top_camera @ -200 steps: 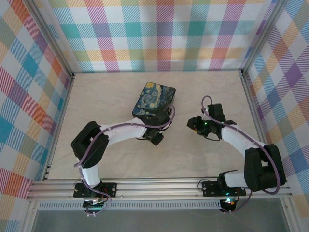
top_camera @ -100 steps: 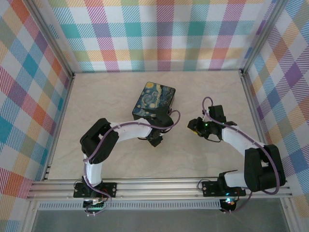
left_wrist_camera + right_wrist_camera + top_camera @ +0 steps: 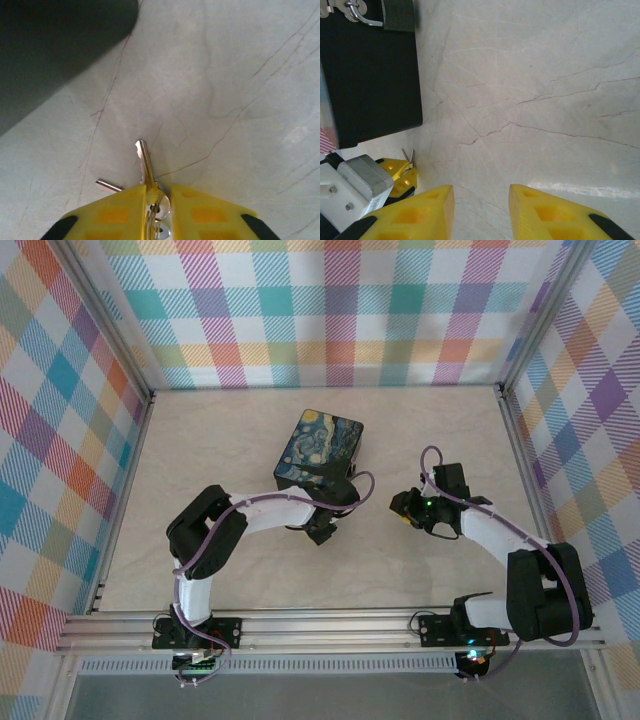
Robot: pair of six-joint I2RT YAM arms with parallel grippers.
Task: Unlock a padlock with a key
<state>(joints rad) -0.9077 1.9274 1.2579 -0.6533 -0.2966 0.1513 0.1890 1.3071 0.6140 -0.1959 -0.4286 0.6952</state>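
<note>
In the left wrist view, my left gripper (image 3: 159, 200) is shut on the key (image 3: 145, 165). Its silvery blade sticks out past the yellow fingertips, just over the table, and a second blade splays to the left. In the top view this gripper (image 3: 318, 532) sits just in front of the Starry-Night box (image 3: 320, 448). The padlock (image 3: 396, 14), dark with a silvery shackle, hangs on the box's black side (image 3: 370, 75) in the right wrist view. My right gripper (image 3: 481, 210) is open over bare table, to the right of the left gripper (image 3: 400, 175).
The box stands mid-table, with my two grippers close together in front of it. Aluminium frame rails and plaid walls bound the table (image 3: 200, 440). Its marbled top is bare to the left, right and back.
My left gripper has closed its fingers onto the key in front of the box, and its elbow has swung right. The right gripper has barely moved.
</note>
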